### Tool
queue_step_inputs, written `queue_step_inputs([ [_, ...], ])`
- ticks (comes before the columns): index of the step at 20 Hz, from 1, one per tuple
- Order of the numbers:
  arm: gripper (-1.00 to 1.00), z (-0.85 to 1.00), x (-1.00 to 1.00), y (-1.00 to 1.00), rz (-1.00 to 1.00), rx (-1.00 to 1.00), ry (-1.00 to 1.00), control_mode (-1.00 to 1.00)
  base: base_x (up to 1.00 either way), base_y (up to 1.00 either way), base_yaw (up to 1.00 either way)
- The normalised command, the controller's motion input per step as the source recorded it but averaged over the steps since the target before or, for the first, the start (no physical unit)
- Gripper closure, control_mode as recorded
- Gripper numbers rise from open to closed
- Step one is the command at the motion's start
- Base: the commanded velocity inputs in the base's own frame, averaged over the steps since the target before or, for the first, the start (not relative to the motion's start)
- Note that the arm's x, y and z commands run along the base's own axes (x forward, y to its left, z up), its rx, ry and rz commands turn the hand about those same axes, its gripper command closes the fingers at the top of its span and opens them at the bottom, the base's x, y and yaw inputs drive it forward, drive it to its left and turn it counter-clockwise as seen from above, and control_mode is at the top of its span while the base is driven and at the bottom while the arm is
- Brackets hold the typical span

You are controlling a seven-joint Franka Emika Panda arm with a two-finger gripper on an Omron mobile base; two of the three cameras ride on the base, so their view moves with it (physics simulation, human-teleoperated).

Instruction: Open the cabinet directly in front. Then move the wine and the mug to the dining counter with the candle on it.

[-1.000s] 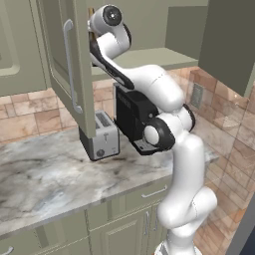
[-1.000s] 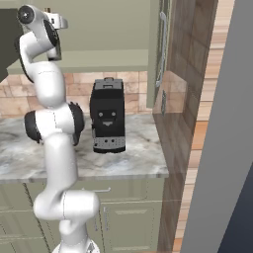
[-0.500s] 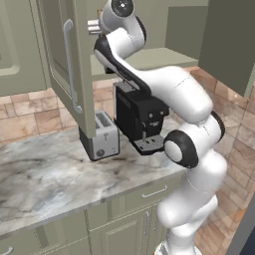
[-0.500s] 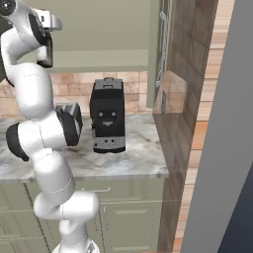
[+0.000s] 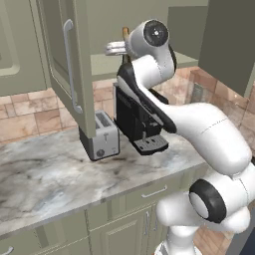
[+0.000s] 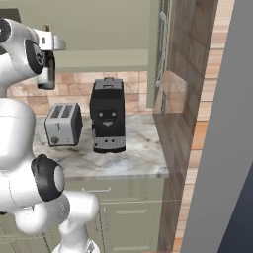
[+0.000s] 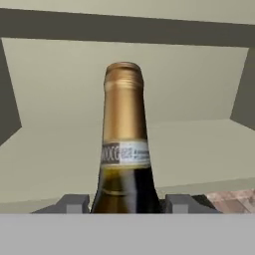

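I've got gripper (image 7: 124,201) closed on wine (image 7: 124,144), upright btwn fingers (image 7: 74,203). Open cabinet (image 7: 149,134) shelf ahead; marble worktop (image 5: 55,174), toaster (image 5: 102,137), coffee machine (image 6: 107,121) below.

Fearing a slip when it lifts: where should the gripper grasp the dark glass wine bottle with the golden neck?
Across the dark glass wine bottle's wide body under the tapered golden neck, coming level from the open cabinet's front. It stands upright; the gripper already flanks it there.

neck label on wine (image 7: 123,149), print too blurred to read
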Motion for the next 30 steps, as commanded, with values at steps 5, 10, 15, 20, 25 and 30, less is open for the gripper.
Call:
queue_step_inputs([
  [5, 1.0, 0.05, -1.0, -0.67, 0.04, 0.14, -0.37, -1.0, 0.0, 0.0, 0.0],
  [10, 1.0, 0.46, -1.0, -0.31, 0.15, 0.11, -0.57, -1.0, 0.0, 0.0, 0.0],
  [15, 1.0, 0.22, -0.72, -0.04, 0.13, 0.03, -0.42, -1.0, 0.0, 0.0, 0.0],
  [20, 1.0, -0.24, -0.1, -0.01, 0.0, -0.03, 0.05, -1.0, 0.0, 0.0, 0.0],
  [25, 1.0, -0.39, -0.21, -0.04, 0.0, -0.01, 0.05, -1.0, 0.0, 0.0, 0.0],
  [30, 1.0, 0.0, 0.0, 0.0, 0.0, 0.0, 0.0, -1.0, 0.0, 0.0, 0.0],
])
